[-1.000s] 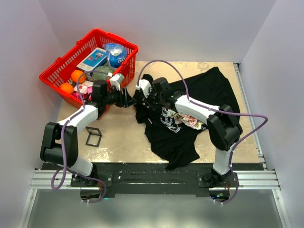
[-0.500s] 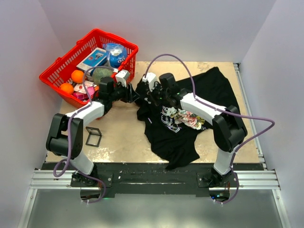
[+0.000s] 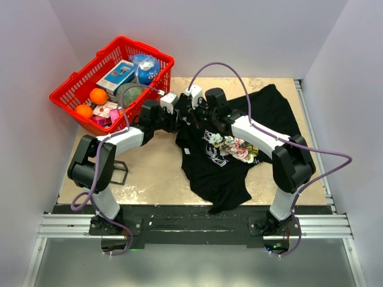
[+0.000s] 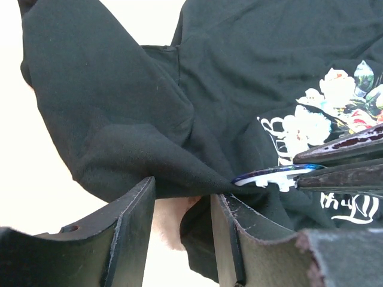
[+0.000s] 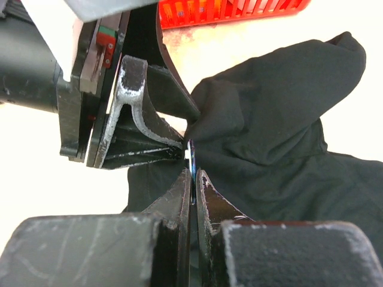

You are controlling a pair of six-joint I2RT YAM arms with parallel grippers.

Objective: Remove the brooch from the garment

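The garment is a black T-shirt with a floral print, lying crumpled on the table. Its upper left part is lifted between the two grippers. The brooch is a thin blue disc seen edge-on, still on the cloth. My right gripper is shut on the brooch. My left gripper faces it closely, jaws partway apart with a taut fold of the garment lying across their tips. From the top view the left gripper and right gripper meet tip to tip, and the brooch is hidden there.
A red basket with oranges, a box and a round blue container stands at the back left, close behind the left arm. A small black frame lies on the table by the left arm's base. Walls close in on both sides.
The left gripper has moved to the right. The left jaws have narrowed slightly.
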